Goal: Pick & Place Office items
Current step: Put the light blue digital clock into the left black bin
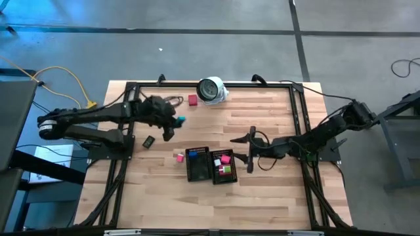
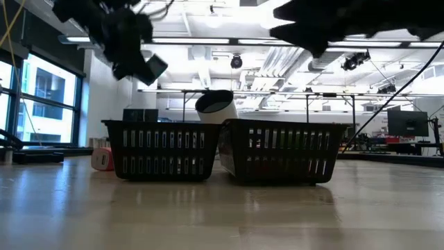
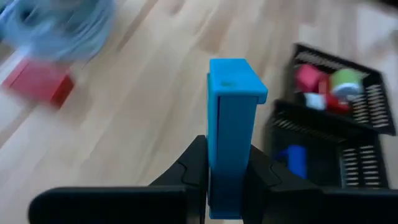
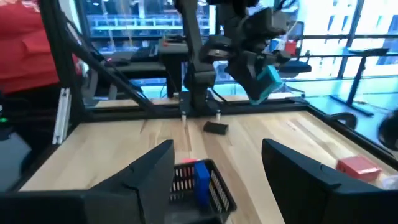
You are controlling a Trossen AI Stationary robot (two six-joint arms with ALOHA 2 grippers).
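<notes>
Overhead, the left gripper [image 1: 178, 120] was clamped on a blue piece [image 3: 231, 124], held in the air above the table [image 1: 262, 196], up-left of the two trays [image 1: 210, 172]. The right gripper [image 1: 251, 149] hung open just right of the trays. Pink, green and blue pieces lay in the trays; a red piece [image 1: 192, 99] sat beside the round white object [image 1: 211, 90].

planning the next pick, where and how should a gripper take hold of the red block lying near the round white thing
Judging from the high view, the red block lies flat and alone on the table, just beside the round white object. Best come straight down from above and pinch its two sides that run toward and away from that object, so neither finger has to squeeze between them. The left gripper already holds a blue piece.
</notes>
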